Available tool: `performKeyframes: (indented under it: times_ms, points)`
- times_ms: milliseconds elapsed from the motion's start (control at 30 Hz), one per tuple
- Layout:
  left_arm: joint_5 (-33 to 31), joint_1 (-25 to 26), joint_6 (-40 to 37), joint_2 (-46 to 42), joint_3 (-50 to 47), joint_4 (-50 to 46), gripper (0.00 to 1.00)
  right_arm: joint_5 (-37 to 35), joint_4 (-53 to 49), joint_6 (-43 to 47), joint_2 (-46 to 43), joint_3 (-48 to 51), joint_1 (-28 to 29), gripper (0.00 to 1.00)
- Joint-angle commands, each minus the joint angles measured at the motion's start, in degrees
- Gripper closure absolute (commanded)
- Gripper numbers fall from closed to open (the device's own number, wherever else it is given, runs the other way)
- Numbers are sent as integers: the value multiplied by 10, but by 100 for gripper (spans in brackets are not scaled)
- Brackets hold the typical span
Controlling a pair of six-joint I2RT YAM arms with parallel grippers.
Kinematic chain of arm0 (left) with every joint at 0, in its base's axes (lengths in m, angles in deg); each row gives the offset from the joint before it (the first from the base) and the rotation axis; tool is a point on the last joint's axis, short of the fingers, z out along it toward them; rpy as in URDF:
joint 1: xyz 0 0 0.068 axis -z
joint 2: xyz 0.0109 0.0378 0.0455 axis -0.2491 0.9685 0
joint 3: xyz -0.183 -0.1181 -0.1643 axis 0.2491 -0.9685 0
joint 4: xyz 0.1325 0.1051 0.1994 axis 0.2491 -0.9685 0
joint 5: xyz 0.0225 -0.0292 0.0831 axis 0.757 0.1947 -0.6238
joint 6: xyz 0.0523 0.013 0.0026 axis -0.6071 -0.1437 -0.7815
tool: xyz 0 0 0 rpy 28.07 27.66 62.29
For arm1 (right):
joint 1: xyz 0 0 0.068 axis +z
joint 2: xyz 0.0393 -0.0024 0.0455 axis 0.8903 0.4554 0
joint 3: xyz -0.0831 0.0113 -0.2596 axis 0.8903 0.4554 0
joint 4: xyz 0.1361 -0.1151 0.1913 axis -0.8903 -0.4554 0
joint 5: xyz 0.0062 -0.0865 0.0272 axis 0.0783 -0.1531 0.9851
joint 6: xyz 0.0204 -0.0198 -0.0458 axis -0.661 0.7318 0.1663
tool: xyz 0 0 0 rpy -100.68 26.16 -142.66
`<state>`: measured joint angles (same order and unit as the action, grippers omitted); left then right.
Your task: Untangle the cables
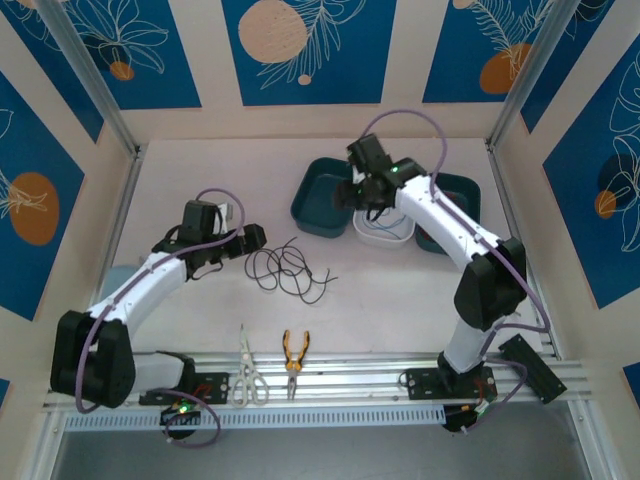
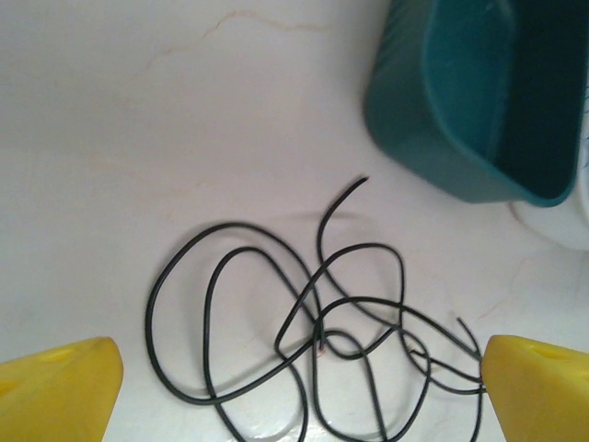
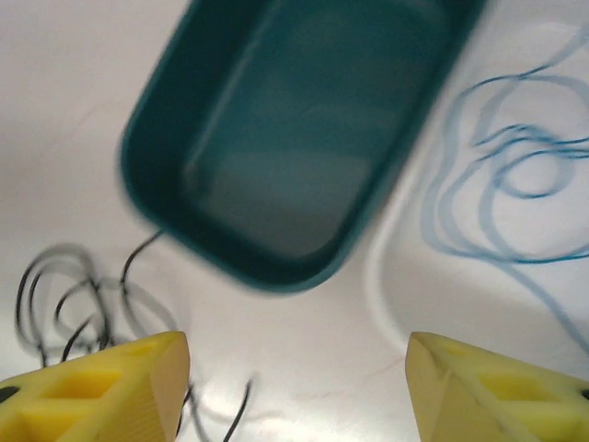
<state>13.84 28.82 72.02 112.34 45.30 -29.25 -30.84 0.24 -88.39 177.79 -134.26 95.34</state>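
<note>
From above, the black cable [image 1: 290, 270] lies loosely tangled on the table [image 1: 200, 180] just beside the left arm [image 1: 150, 275], while the right arm [image 1: 440, 220] reaches over the white tray [image 1: 385, 235] between two teal bins [image 1: 322, 195], probably where freed cables go. On the left wrist, the left fingers [image 2: 64, 382] stand wide open on either side of the black loops, empty, seemingly lined up to pick a strand. On the right wrist, the right fingers [image 3: 110, 382] are apart and empty, with the blue cable [image 3: 515, 175] coiled in the tray, well apart from the black one.
</note>
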Motion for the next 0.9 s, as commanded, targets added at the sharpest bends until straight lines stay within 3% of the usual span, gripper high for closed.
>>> performKeyframes:
  times_ms: [0, 133, 333, 867]
  points:
    - [-12, 2, 2, 22, 15, -32, 0, 27, 56, 53, -22, 47, 56, 36]
    - [-34, 3, 17, 48, 9, -29, 0, 53, 81, 53, -27, 88, 108, 36]
    - [-34, 2, 43, 85, -5, 1, 1, 28, 82, 69, 10, 94, 157, 37]
    - [13, 11, 79, 144, -34, 77, 35, 61, 102, 69, 114, 51, 163, 53]
